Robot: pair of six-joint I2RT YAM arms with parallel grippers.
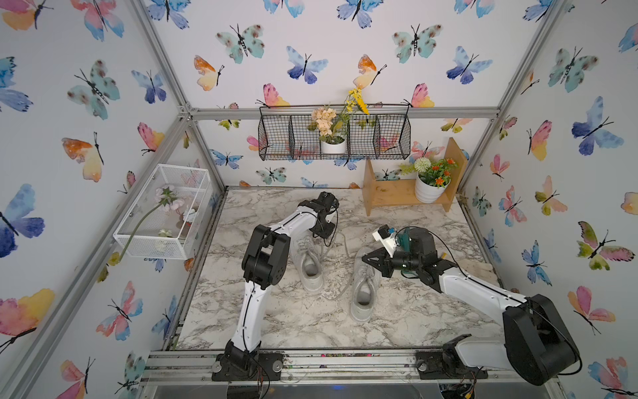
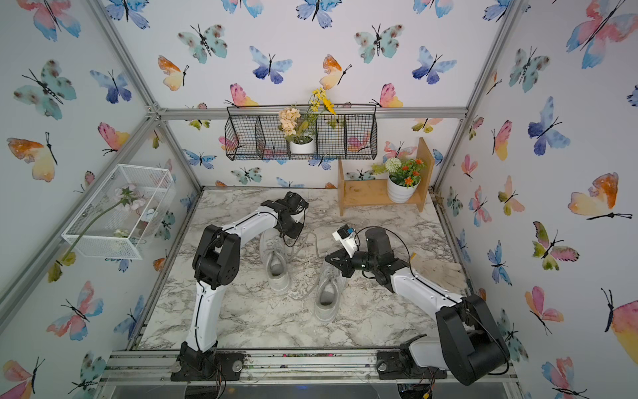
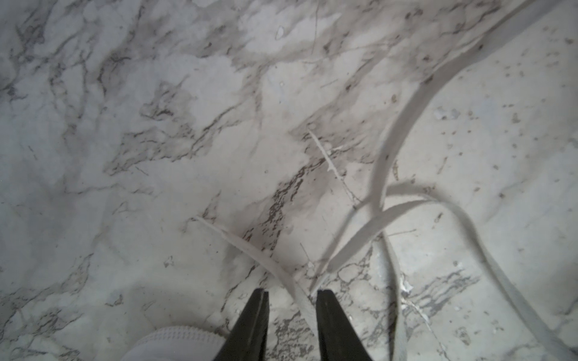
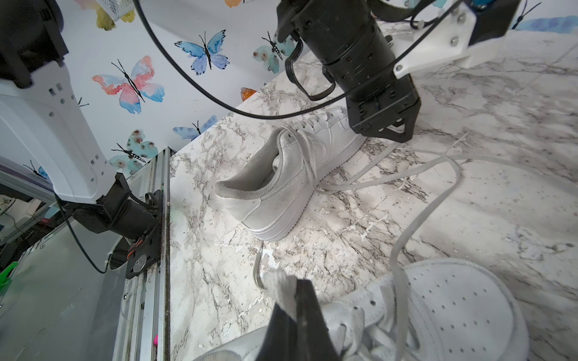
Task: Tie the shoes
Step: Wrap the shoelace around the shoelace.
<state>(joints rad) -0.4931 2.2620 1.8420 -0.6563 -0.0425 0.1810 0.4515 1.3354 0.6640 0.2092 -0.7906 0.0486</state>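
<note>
Two white shoes stand side by side on the marble table, heels toward the front. The left shoe [image 1: 309,266] [image 2: 276,269] [image 4: 281,175] has loose laces [image 1: 345,241] trailing past its toe. My left gripper [image 1: 327,238] [image 3: 292,293] points down just beyond that toe, jaws apart, with one lace strand [image 3: 281,275] lying on the table between the fingers. My right gripper [image 1: 366,259] [image 4: 295,287] hovers over the laced front of the right shoe [image 1: 362,290] [image 2: 326,297] [image 4: 453,306]. It is shut on a folded bit of white lace [image 4: 278,284].
A wooden shelf [image 1: 390,197] holding a white flower pot [image 1: 429,190] stands at the table's back right. A black wire basket [image 1: 276,138] hangs on the back wall and a white wire basket [image 1: 165,210] on the left wall. A metal rail [image 1: 345,359] edges the front.
</note>
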